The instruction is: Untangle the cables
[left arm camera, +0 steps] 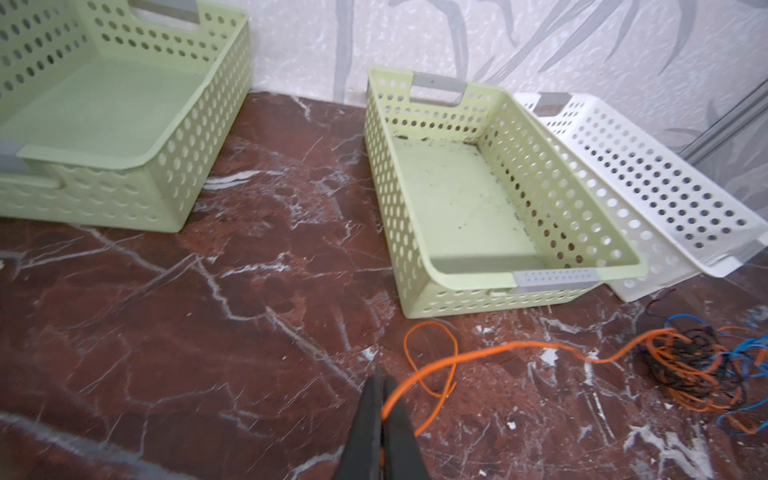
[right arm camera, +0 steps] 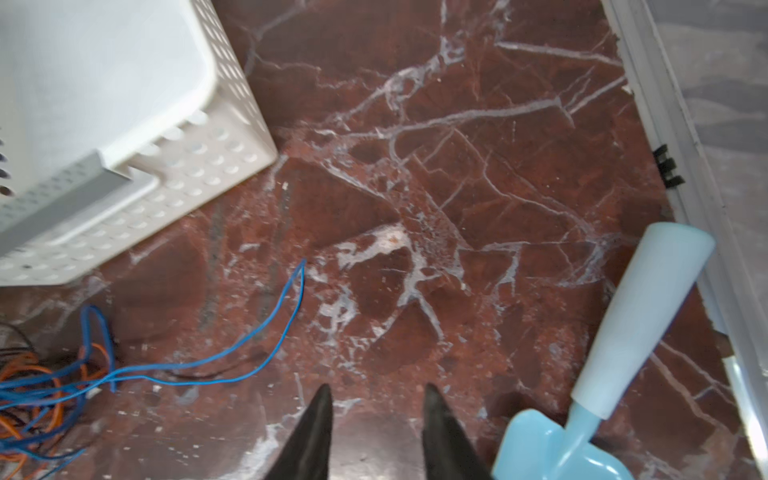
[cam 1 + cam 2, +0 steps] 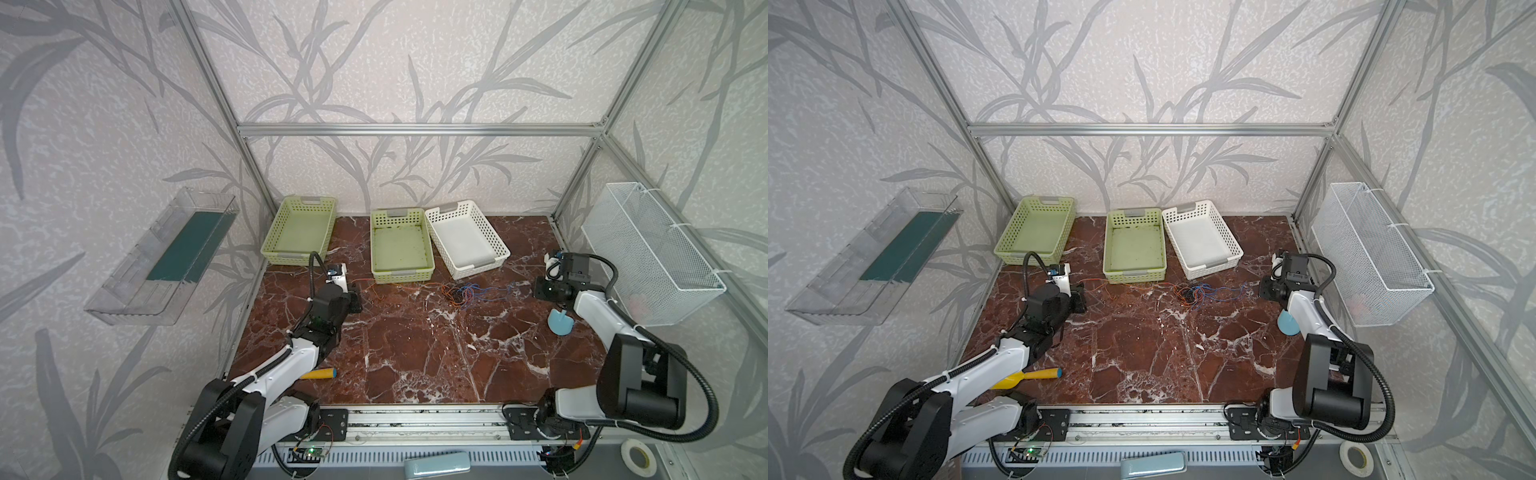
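Cables (image 3: 461, 293) are lying knotted mid-table (image 3: 415, 353), just in front of the middle green basket (image 3: 401, 276) and the white basket (image 3: 484, 266). They are thin, light, floppy wires, likely snagging on each other, and a hard pull is probably tightening the knot. Free ends are looking like the best hold. Left gripper (image 1: 382, 376) is pinching the orange cable (image 1: 478, 356), jaws pressed together, strand running to the clump. Right gripper (image 2: 378, 388) is hanging spread and empty near the loose blue cable (image 2: 266, 345), with a blue scoop (image 2: 640, 316) lying beside it.
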`<state>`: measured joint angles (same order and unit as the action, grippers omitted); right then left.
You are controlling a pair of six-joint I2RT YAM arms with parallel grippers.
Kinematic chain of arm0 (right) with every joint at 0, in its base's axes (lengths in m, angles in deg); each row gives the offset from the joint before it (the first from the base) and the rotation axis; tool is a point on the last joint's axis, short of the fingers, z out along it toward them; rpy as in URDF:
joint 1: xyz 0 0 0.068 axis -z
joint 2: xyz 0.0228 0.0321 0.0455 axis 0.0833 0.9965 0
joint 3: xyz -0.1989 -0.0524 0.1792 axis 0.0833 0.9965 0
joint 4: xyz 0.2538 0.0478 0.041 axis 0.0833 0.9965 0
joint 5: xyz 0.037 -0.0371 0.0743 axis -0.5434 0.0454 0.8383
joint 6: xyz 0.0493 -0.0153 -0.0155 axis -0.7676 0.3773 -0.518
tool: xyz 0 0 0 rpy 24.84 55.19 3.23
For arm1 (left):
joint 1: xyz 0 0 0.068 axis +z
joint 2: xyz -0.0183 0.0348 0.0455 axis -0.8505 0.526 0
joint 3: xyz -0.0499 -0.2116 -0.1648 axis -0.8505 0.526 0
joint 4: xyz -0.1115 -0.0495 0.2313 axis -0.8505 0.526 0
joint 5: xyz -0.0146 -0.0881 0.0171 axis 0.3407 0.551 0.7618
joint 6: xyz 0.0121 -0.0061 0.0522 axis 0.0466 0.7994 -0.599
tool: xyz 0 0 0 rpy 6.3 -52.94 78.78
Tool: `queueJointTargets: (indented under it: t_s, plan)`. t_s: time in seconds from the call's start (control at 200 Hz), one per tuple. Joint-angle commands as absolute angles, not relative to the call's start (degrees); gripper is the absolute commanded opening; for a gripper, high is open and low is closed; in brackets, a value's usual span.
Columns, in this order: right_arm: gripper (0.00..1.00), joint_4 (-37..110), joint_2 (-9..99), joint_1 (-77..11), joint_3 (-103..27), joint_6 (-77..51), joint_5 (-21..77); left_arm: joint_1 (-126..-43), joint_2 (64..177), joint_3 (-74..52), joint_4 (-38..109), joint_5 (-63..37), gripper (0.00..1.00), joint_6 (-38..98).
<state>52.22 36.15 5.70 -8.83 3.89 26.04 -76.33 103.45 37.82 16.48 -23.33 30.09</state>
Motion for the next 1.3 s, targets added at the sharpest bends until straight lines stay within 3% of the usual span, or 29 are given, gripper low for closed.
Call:
queueJointTargets:
  t_s: [0.0, 0.22, 0.455, 0.85, 0.995, 1.189, 1.294]
  plan:
    - [0.51, 49.7, 32.0, 3.1, -8.0, 6.4, 25.5, -77.2, 103.5, 35.5, 13.9, -19.7, 0.0, 28.6]
    - [0.67, 48.7, 29.9, -8.7, -7.5, 8.0, 22.0, -79.0, 103.3, 32.5, 15.2, -17.6, 0.0, 26.4]
    - [0.73, 47.9, 37.9, -26.1, -12.2, 2.6, 23.3, -80.8, 102.9, 30.9, 16.3, -17.9, 0.0, 24.3]
    - [0.74, 49.2, 53.8, -30.1, -17.2, -8.0, 24.8, -84.2, 102.3, 27.3, 18.9, -19.7, 0.0, 20.5]
    - [0.62, 49.8, 58.6, -30.2, -18.6, -7.8, 25.3, -84.6, 101.6, 25.3, 19.8, -19.8, 0.0, 20.0]
    - [0.28, 49.2, 61.8, -30.2, -18.9, -7.7, 25.3, -84.5, 98.8, 22.0, 23.6, -20.8, 0.0, 17.2]
    - [0.15, 49.0, 61.8, -30.2, -18.5, -7.2, 25.5, -84.2, 96.6, 20.3, 25.4, -22.8, 0.0, 16.3]
